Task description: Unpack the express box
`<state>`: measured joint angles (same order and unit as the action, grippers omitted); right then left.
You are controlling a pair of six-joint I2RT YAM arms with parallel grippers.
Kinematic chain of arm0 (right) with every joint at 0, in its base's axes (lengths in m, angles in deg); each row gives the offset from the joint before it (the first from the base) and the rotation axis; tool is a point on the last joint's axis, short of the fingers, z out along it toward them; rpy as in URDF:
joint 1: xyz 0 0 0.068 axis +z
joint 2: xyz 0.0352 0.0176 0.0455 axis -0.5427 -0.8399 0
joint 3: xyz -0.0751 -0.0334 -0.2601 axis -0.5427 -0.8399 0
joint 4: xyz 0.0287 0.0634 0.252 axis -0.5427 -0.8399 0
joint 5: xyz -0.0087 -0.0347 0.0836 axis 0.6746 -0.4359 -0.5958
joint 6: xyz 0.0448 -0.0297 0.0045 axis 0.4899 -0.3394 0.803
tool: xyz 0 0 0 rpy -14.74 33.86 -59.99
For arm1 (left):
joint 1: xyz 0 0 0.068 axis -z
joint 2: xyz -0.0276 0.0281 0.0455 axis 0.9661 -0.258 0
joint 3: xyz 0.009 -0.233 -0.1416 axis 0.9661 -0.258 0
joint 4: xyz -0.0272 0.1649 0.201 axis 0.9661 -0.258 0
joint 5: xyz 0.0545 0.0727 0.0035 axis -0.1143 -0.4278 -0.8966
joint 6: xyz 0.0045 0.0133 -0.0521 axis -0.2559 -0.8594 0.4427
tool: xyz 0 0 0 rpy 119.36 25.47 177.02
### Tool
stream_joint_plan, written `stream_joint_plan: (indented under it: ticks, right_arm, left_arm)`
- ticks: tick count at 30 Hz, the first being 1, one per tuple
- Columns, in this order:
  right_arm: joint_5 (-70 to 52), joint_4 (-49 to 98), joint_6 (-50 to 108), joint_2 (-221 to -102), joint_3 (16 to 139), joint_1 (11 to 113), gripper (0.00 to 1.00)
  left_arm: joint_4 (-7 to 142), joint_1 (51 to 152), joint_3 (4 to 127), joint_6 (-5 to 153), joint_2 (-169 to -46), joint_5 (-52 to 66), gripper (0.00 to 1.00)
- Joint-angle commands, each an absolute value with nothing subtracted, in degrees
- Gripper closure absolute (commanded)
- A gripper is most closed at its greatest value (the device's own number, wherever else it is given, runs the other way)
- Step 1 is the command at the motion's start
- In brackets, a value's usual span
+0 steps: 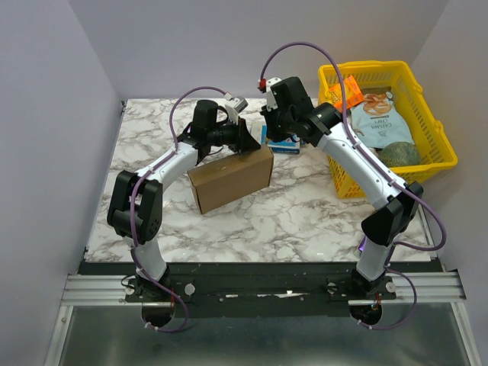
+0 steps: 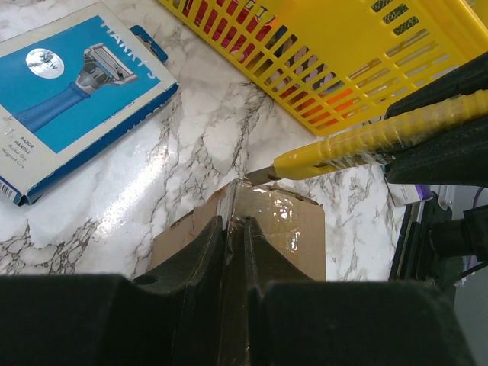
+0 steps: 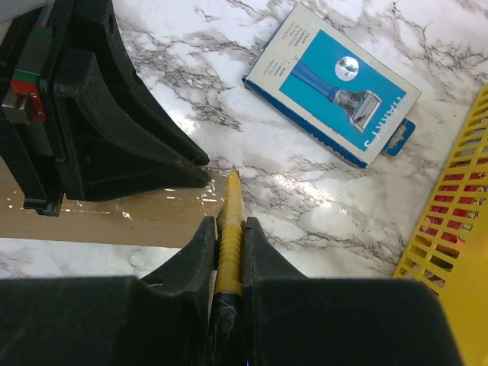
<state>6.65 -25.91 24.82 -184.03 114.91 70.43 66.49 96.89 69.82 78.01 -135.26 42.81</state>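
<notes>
Marble table (image 1: 305, 221), white walls on three sides.

L gripper (image 2: 234, 223) down on far edge of box (image 1: 229, 181), jaws nearly together w/ only a thin slit. Brown card visible through slit, but can't tell if nipping a flap edge or just pressing down to steady.

Box centre-left on table, flat, lid not yet lifted, glossy tape across top. Long axis roughly left-right, right end angled slightly away from bases.

R gripper (image 3: 227, 221) clamped tight on yellow cutter (image 3: 231, 194), handle running out btwn fingers. Tip meets box at far right end, just beside L fingertips.

Razor pack (image 3: 335, 84) flat on marble just beyond, apart from box. Basket (image 1: 366, 67) far right, snack bags inside.

Probably at tape-slitting step, w/ unpacking itself not begun. Key relation: box lies left of and below R gripper, w/ taped seam apparently leading from tip back under L gripper. L arm nearer box, already on it. Looks like any cut along seam heads straight at L fingers, so little room there.
</notes>
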Motion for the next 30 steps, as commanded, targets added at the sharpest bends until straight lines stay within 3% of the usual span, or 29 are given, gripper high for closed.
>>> stream_joint_plan:
  ticks: [1,30]
  right_arm:
    - [8.3,-25.6,25.1,-182.2,115.6,70.7,1.0]
    - [7.0,-25.7,24.7,-183.8,115.3,70.8,1.0]
  left_arm:
    - [54.3,97.9,66.2,74.9,-140.9,36.6,1.0]
    - [54.2,97.9,66.7,74.9,-141.7,36.7,1.0]
